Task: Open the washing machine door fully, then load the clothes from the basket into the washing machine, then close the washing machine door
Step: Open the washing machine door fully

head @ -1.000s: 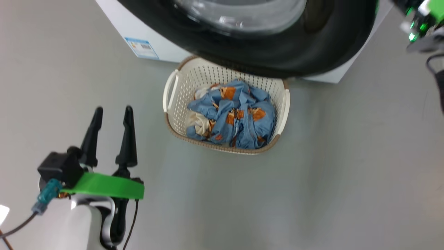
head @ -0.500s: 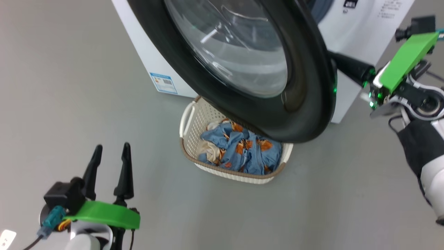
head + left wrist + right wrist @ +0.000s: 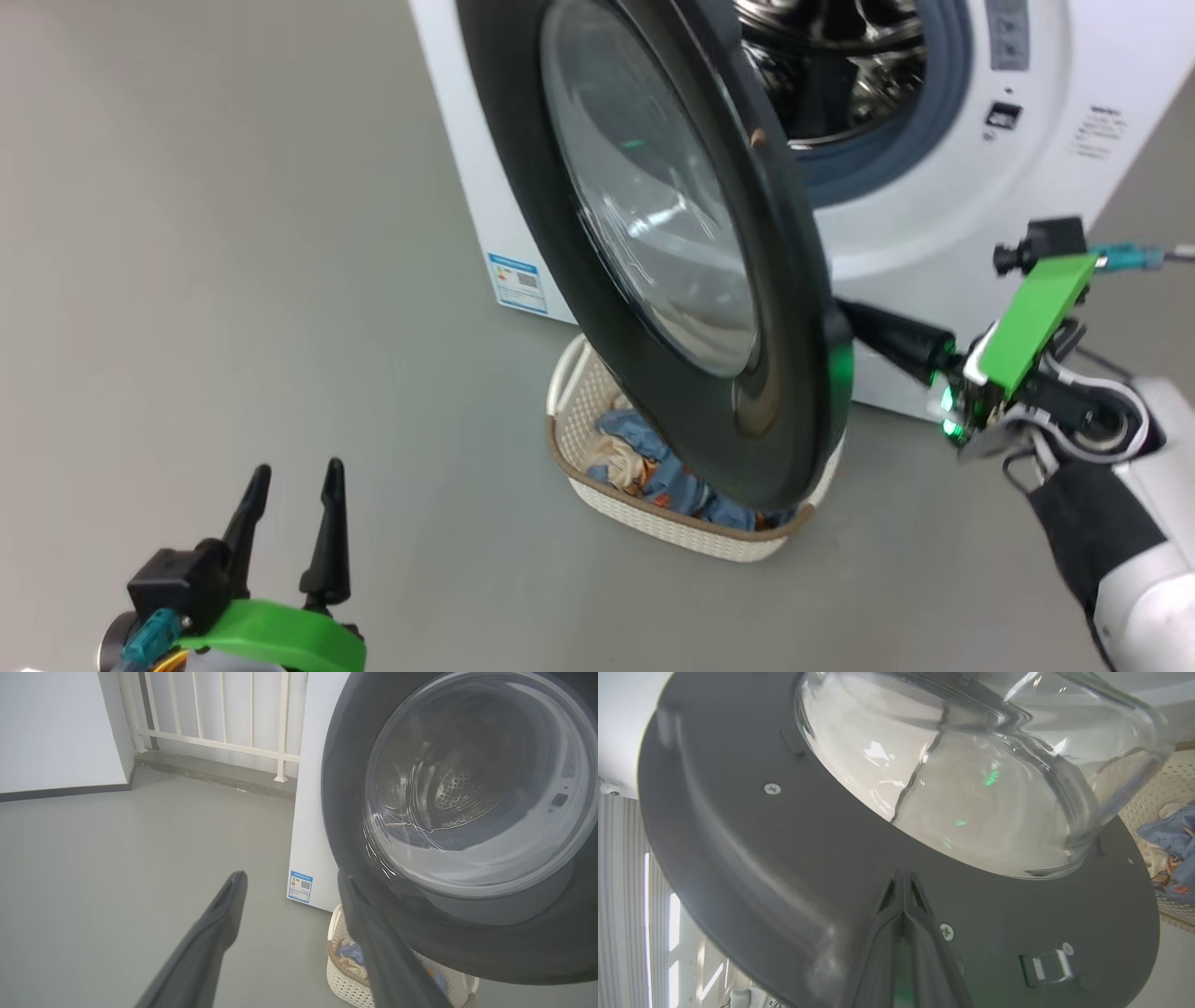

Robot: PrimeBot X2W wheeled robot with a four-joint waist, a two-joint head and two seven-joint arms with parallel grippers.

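The washing machine door (image 3: 653, 243) stands about half open, swung out from the front of the washing machine (image 3: 934, 233) on a hinge at the left of the opening, with the steel drum (image 3: 840, 65) exposed behind it. The right hand (image 3: 903, 873) has its two fingers pressed together and pinches nothing. Its tips lie against the door's dark inner face, close to the rim and below the bulging glass bowl, so this looks like a push to swing the door wider. The left hand (image 3: 297, 469) hangs spread and empty, well out from the machine's front-left corner.

The basket (image 3: 653, 532) sits on the floor directly in front of the washing machine, under the door's lower edge, and the clothes (image 3: 653, 467) lie inside it, partly hidden by the door.

The main risk is slippage. Only narrow fingertips bear on a smooth, sloping panel near its edge, so as the door turns they could skate off the rim, and the door might then swing back toward the machine. The door's bottom also sweeps above the basket. I cannot tell how much it clears the rim, so it might nudge the basket aside. If the door stops short of fully open, it will keep shadowing the clothes and crowd any reach into them.
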